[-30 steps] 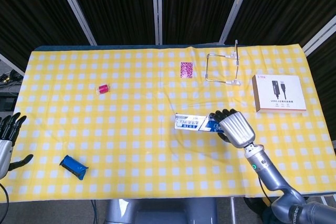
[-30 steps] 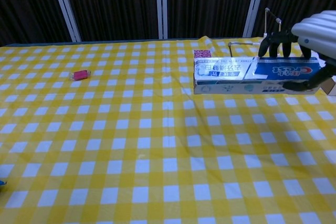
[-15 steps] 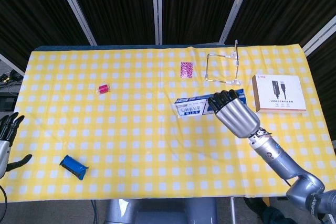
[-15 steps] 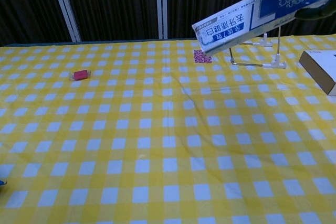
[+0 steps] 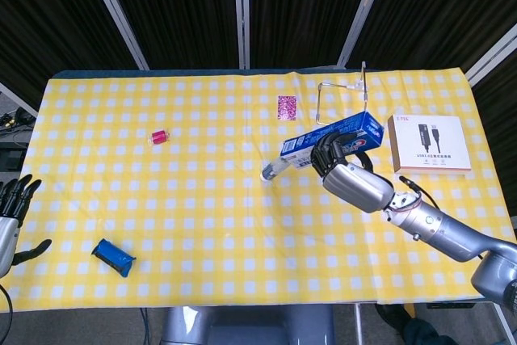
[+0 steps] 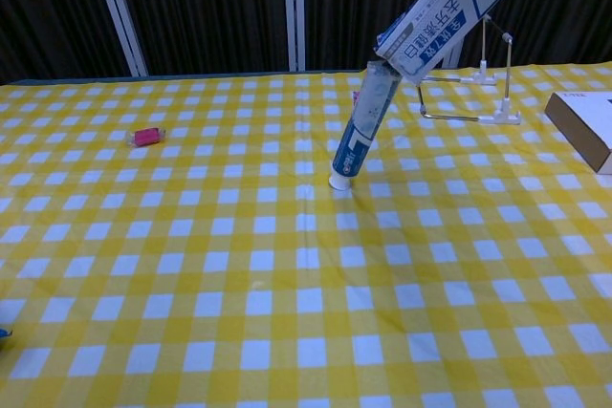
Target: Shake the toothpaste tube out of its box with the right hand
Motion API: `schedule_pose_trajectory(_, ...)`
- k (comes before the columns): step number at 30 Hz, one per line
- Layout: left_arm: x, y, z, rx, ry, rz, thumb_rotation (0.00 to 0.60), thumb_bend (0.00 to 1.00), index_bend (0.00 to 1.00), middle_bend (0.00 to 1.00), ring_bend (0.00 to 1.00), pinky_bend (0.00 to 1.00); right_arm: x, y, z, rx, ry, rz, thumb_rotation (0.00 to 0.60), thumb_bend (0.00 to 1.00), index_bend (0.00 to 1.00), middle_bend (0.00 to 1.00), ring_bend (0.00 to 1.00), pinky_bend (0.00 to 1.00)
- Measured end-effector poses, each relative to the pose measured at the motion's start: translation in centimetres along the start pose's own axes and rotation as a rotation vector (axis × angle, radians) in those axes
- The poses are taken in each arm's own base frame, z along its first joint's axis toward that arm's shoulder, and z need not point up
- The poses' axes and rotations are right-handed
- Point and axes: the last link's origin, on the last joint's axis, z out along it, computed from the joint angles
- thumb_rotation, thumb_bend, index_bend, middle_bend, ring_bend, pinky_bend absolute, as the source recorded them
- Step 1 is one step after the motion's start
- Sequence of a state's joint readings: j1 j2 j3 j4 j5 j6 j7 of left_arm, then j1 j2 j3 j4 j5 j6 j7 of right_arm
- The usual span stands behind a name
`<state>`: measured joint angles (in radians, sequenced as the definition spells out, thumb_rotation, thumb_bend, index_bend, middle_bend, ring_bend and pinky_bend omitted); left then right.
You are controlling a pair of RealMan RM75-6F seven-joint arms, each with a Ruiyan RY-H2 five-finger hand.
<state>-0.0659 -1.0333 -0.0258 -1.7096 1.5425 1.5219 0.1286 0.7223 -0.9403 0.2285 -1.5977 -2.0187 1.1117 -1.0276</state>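
My right hand (image 5: 349,174) grips the blue-and-white toothpaste box (image 5: 335,135) and holds it tilted above the table, open end down to the left. In the chest view the box (image 6: 457,9) slants down from the top right, and the hand itself lies outside that frame. The toothpaste tube (image 6: 361,126) sticks halfway out of the open end, its white cap resting on the yellow checked cloth (image 6: 287,284). From the head view the tube (image 5: 276,169) shows just left of the box. My left hand (image 5: 11,209) hangs at the table's left edge, fingers apart, holding nothing.
A wire stand (image 5: 343,107) stands behind the box, with a white product box (image 5: 429,144) to its right. A pink patterned square (image 5: 287,107), a small red item (image 5: 159,136) and a blue object (image 5: 113,257) lie on the cloth.
My right hand lifted the box off the table and tipped its open end downward. The tube has slid partway out and its cap now touches the cloth.
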Motion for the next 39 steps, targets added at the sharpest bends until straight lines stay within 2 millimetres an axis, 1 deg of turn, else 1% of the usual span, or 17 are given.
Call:
schedule_pose_trajectory(8,0.0,0.0,0.0,0.001,0.0,-0.002,0.6,0.0,0.0,0.0,0.0,0.0,-0.5,0.2,-0.7,-0.044,-0.031,0.043,0.6,0.26,0.41,0.45,0.43,0.56)
schedule_pose_trajectory(11,0.0,0.0,0.0,0.002,0.0,-0.002,0.6,0.0,0.0,0.0,0.0,0.0,-1.1,0.1,-1.2,-0.086,-0.071,0.123,0.6,0.26,0.41,0.45,0.43,0.56)
schedule_pose_trajectory(14,0.0,0.0,-0.1,0.002,-0.001,-0.001,0.6,0.0,0.0,0.0,0.0,0.0,-2.0,-0.7,-2.0,-0.147,-0.151,0.282,0.6,0.26,0.41,0.45,0.43,0.56)
schedule_pose_trajectory(16,-0.1,0.1,-0.1,0.002,-0.004,0.0,0.6,0.0,0.0,0.0,0.0,0.0,-2.7,-1.6,-2.8,-0.198,-0.22,0.42,0.6,0.26,0.41,0.45,0.43,0.56)
schedule_pose_trajectory(19,-0.1,0.1,0.0,0.002,-0.006,0.001,0.6,0.0,0.0,0.0,0.0,0.0,-3.2,-3.2,-3.8,-0.256,-0.294,0.593,0.6,0.26,0.41,0.45,0.43,0.56)
schedule_pose_trajectory(26,-0.3,0.2,0.0,0.003,-0.014,0.005,0.6,0.0,0.0,0.0,0.0,0.0,-3.1,-6.9,-4.9,-0.317,-0.381,0.892,0.6,0.26,0.41,0.45,0.43,0.56)
schedule_pose_trajectory(30,-0.3,0.1,0.0,0.006,-0.014,0.005,0.6,0.0,0.0,0.0,0.0,0.0,-2.8,-10.0,-5.3,-0.322,-0.444,1.057,0.6,0.26,0.41,0.45,0.43,0.56)
schedule_pose_trajectory(32,-0.3,0.1,0.1,0.007,-0.014,0.004,0.6,0.0,0.0,0.0,0.0,0.0,-2.6,-11.2,-5.4,-0.315,-0.469,1.109,0.6,0.25,0.4,0.44,0.42,0.55)
schedule_pose_trajectory(34,-0.4,0.1,0.1,0.006,-0.016,0.005,0.6,0.0,0.0,0.0,0.0,0.0,-2.3,-12.4,-5.6,-0.303,-0.489,1.151,0.6,0.23,0.36,0.4,0.38,0.51)
schedule_pose_trajectory(35,-0.4,0.1,0.1,0.006,-0.016,0.005,0.6,0.0,0.0,0.0,0.0,0.0,-2.1,-12.9,-5.6,-0.296,-0.495,1.163,0.6,0.18,0.28,0.33,0.32,0.44)
schedule_pose_trajectory(36,-0.4,0.1,0.1,0.006,-0.017,0.005,0.6,0.0,0.0,0.0,0.0,0.0,-1.9,-13.4,-5.7,-0.289,-0.501,1.176,0.6,0.1,0.17,0.22,0.22,0.34)
schedule_pose_trajectory(38,-0.3,0.1,0.1,0.007,-0.016,0.004,0.6,0.0,0.0,0.0,0.0,0.0,-1.6,-14.1,-5.8,-0.271,-0.511,1.201,0.6,0.01,0.02,0.06,0.07,0.21)
schedule_pose_trajectory(39,-0.3,0.0,0.1,0.009,-0.016,0.003,0.6,0.0,0.0,0.0,0.0,0.0,-1.4,-14.5,-5.8,-0.257,-0.522,1.219,0.6,0.0,0.0,0.02,0.04,0.18)
